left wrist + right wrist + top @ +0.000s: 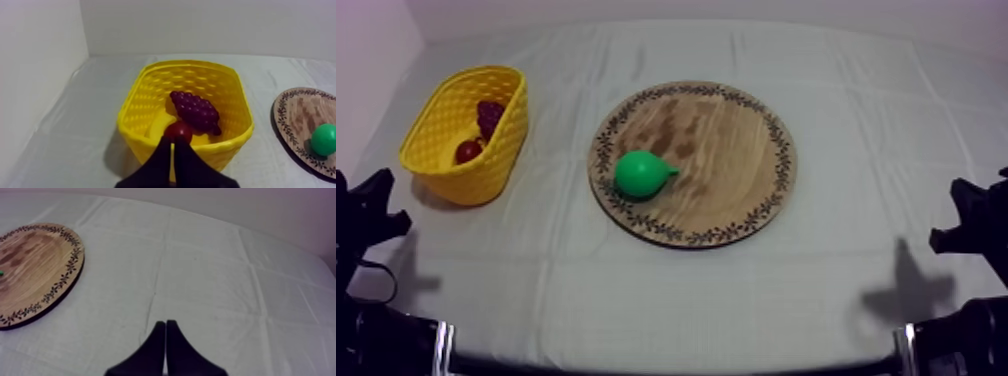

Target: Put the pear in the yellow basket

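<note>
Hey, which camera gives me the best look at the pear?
The top view: the pear lies whole and unobstructed on the wooden board, stem end included. The left wrist view catches it farther off, on the board beside the yellow basket. The right wrist view has just a green sliver of it.

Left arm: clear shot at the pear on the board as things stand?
Probably yes. The pear lies alone on the wooden board, on its side nearer the left gripper. The yellow basket stands ahead of that shut gripper, so the arm would likely have to pass over or beside it.
</note>
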`<action>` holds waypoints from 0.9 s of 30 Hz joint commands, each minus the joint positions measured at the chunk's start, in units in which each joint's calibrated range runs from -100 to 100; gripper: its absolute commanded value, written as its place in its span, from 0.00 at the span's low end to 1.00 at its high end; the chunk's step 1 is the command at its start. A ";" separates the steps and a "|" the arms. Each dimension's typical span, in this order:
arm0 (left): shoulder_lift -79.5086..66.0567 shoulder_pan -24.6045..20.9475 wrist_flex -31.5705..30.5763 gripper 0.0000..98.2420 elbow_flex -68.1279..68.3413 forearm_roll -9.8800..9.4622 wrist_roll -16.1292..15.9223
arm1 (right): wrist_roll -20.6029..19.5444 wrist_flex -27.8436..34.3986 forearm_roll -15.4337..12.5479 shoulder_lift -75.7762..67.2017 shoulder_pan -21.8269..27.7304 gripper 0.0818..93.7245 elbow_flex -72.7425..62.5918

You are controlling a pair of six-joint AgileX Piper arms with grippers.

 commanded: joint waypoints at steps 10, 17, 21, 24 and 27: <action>0.01 0.28 2.21 0.00 0.15 0.11 5.42 | 0.00 0.05 0.06 0.01 0.01 0.00 0.05; 0.01 0.23 1.63 0.00 -0.12 0.01 5.30 | 0.00 0.05 0.06 0.01 0.01 0.00 0.05; 0.69 0.61 0.35 0.00 -0.37 -1.28 6.08 | 0.00 0.05 0.06 0.01 0.01 0.00 0.05; 2.85 0.85 -0.82 0.00 -1.21 -2.35 7.03 | 0.00 0.05 0.06 0.01 0.01 0.00 0.05; 5.90 1.24 -1.29 0.00 -3.41 -2.75 7.65 | 0.00 0.05 0.06 0.01 -0.04 0.00 0.05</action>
